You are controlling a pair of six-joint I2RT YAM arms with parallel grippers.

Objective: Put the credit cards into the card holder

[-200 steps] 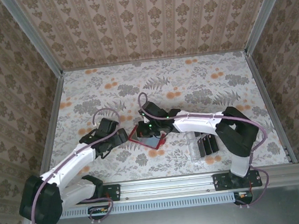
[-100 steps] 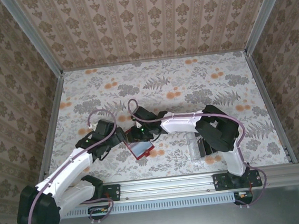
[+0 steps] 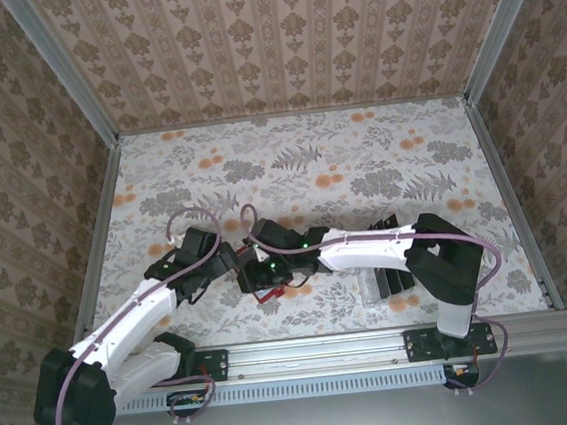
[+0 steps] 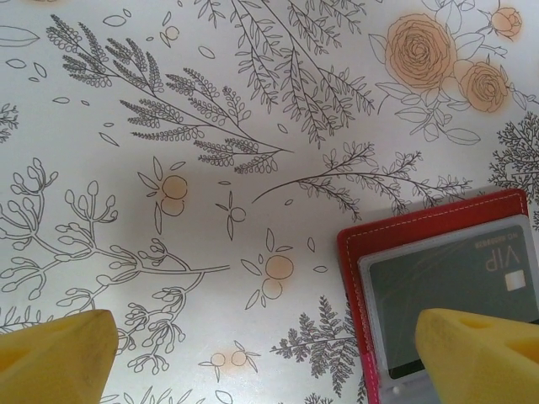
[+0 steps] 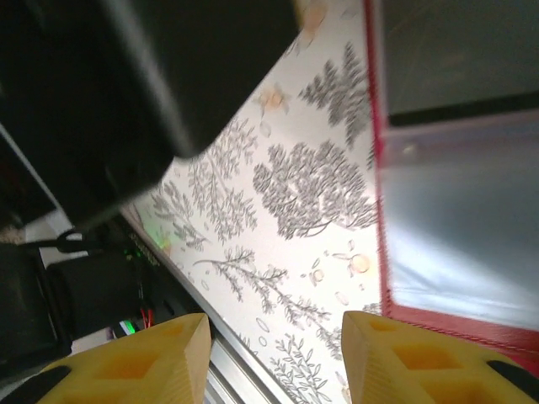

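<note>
The red card holder [image 4: 438, 223] lies open on the floral table, and a dark card [image 4: 459, 282] marked VIP shows inside its clear pocket. My left gripper [image 4: 269, 362] is open just left of the holder, its right fingertip [image 4: 480, 349] over the pocket. My right gripper [image 5: 274, 358] is open too, low beside the holder's red edge [image 5: 472, 324]; the same card [image 5: 459, 50] shows there. From above, both grippers meet over the holder [image 3: 274, 294], which is mostly hidden. More black credit cards [image 3: 392, 278] stand in a clear slotted tray.
The clear tray [image 3: 375, 292] sits right of the holder under the right arm's forearm. The aluminium rail [image 3: 317, 352] runs along the near edge, close to the right gripper. The left arm's black body [image 5: 143, 93] crowds the right wrist view. Patterned walls enclose the table.
The right gripper has swung left and toward the near edge, staying over the holder. The holder shifted a little to the left and lies flat. The left gripper shifted slightly.
</note>
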